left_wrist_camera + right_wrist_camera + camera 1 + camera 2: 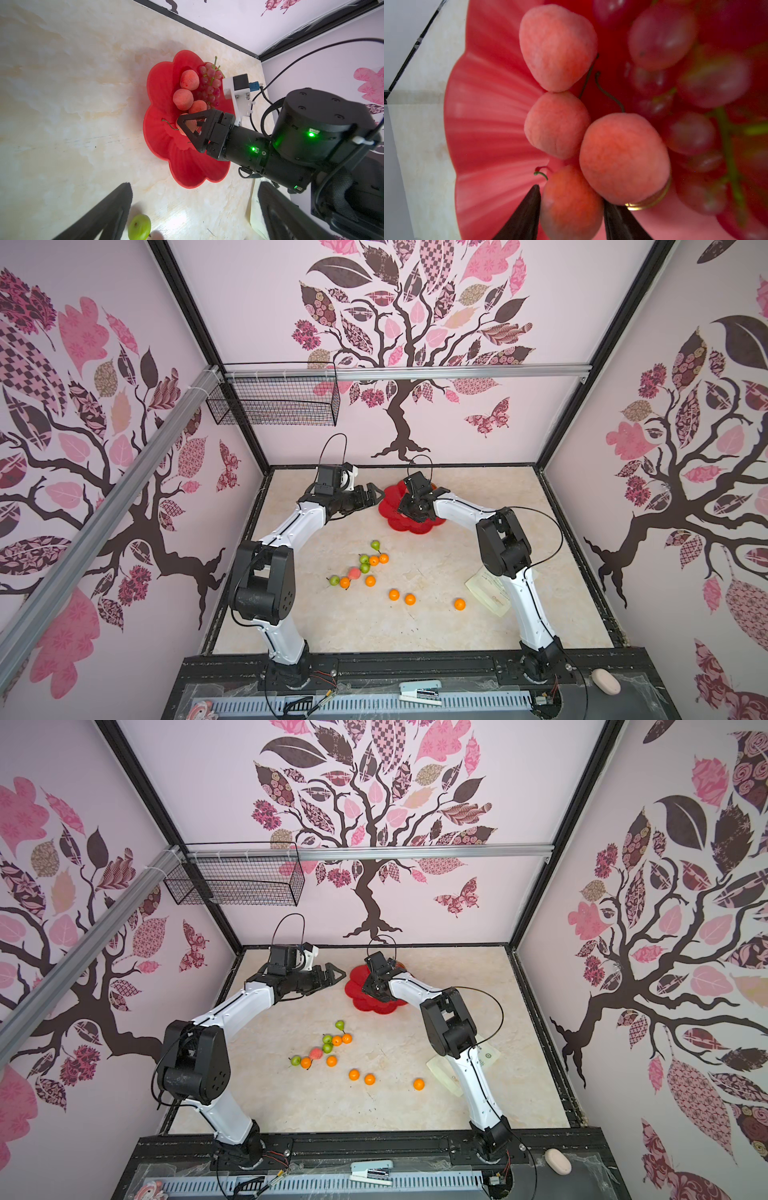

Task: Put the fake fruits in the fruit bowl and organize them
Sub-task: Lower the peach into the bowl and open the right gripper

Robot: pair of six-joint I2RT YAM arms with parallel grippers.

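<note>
A: Walls?
B: Three pale pink walls [519, 414], each printed with a dark-brown tree [401, 414] bearing pink and patterned leaves; a butterfly decal [488, 419] right of the back trunk.
A: Framing?
B: Black corner posts [195, 319]; an aluminium rail [415, 374] across the back wall, a second rail [104, 514] slanting down the wall at the left in both top views; a black wire basket [278, 404] hung at their junction.
A: Base?
B: Cream marble-patterned worktop [415, 630], edged in black, with a black ledge [415, 664] along the near side.
A: Light?
B: Soft and even; faint shadows, a bright sheen on the marble in the left wrist view.
</note>
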